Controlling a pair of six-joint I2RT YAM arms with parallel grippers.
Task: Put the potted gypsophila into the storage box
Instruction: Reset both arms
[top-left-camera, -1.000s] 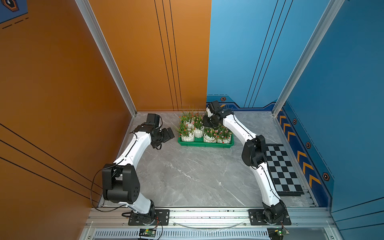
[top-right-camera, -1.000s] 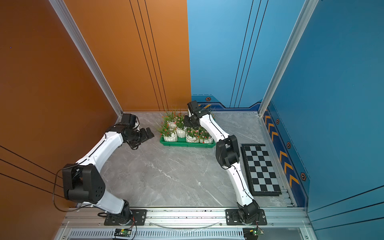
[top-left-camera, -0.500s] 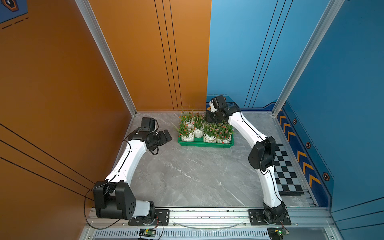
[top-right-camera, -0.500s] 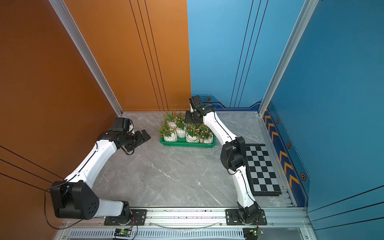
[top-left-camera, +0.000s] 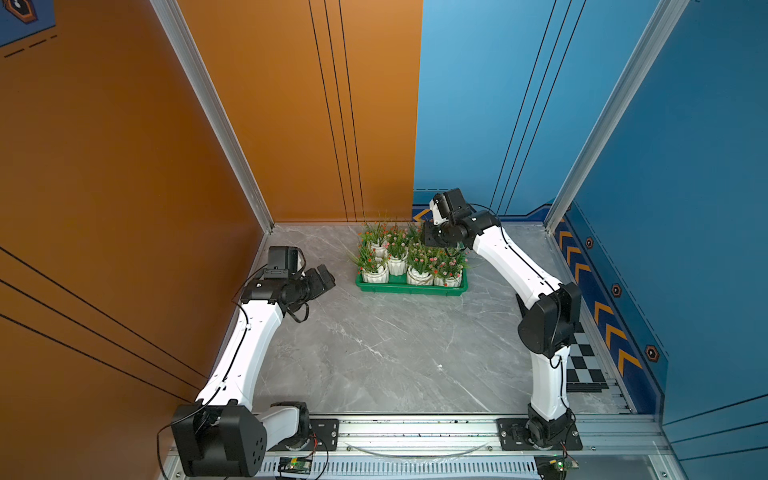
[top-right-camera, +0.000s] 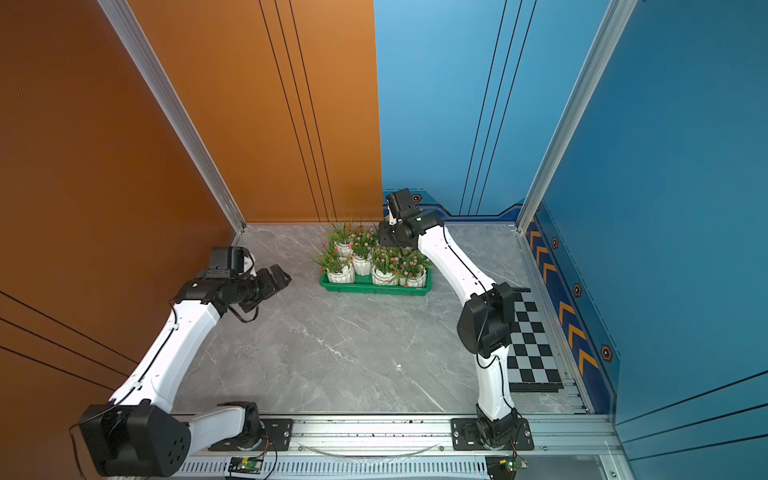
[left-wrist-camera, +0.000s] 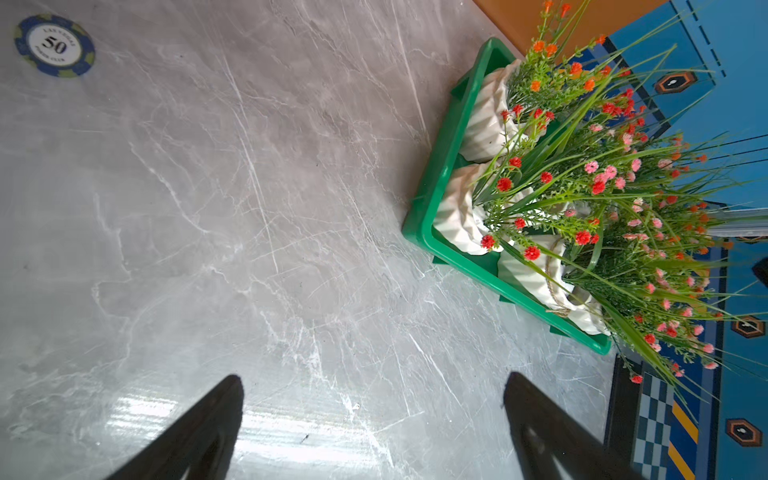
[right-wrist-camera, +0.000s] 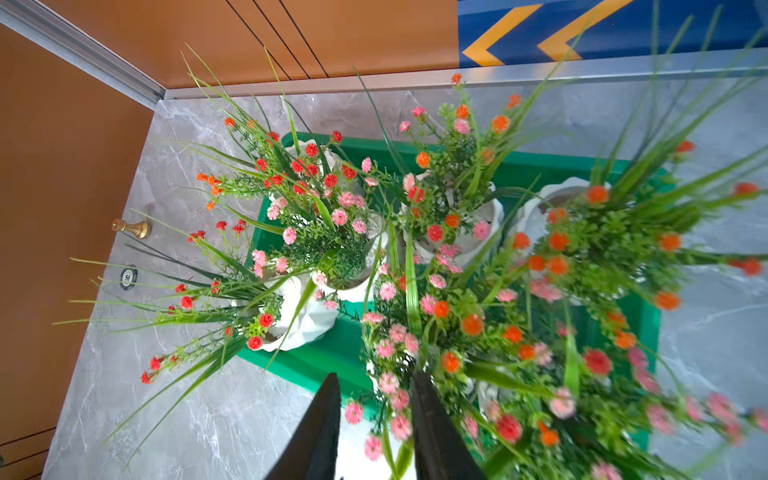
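Several potted gypsophila (top-left-camera: 409, 259) (top-right-camera: 374, 259) in white ribbed pots stand packed in the green storage box (top-left-camera: 409, 289) (top-right-camera: 374, 289). My right gripper (right-wrist-camera: 374, 376) hangs over the box's right part (top-left-camera: 429, 245), its tips among the plants. Its jaws stand narrowly apart. Thin stems and pink flowers (right-wrist-camera: 390, 386) sit loosely in the gap, and a white pot shows below. My left gripper (left-wrist-camera: 374, 378) is wide open and holds nothing. It hovers over bare floor to the left of the box (top-left-camera: 326, 276) (top-right-camera: 282, 276). The box rim (left-wrist-camera: 436, 195) and its pots (left-wrist-camera: 457, 220) lie ahead of it.
A black-and-grey checkered board (top-left-camera: 582, 365) (top-right-camera: 534, 340) lies by the right wall, partly under my right arm. A blue poker chip (left-wrist-camera: 54, 45) (right-wrist-camera: 129, 277) and a small gold chess pawn (right-wrist-camera: 131, 227) sit on the marble floor near the left wall. Walls close in behind the box.
My left arm has drawn back from the box toward the left. My right arm's elbow has swung out to the right while its gripper stayed over the box.
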